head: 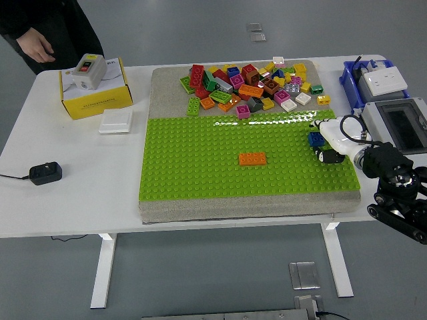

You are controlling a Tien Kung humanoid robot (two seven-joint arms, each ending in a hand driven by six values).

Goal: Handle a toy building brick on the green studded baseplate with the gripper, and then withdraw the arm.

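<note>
My right hand sat at the green baseplate's right edge, fingers curled beside a blue brick; actual grip could not be confirmed. An orange brick sat mid-plate.

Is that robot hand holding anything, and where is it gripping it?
The right hand is beside a blue brick on the green baseplate, but whether it grips it cannot be told.

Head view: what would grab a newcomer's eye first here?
The green studded baseplate fills the table's middle, a lone orange brick at its centre. Behind it lies a colourful brick pile. At the baseplate's right edge, the right hand sits by a blue brick.
</note>
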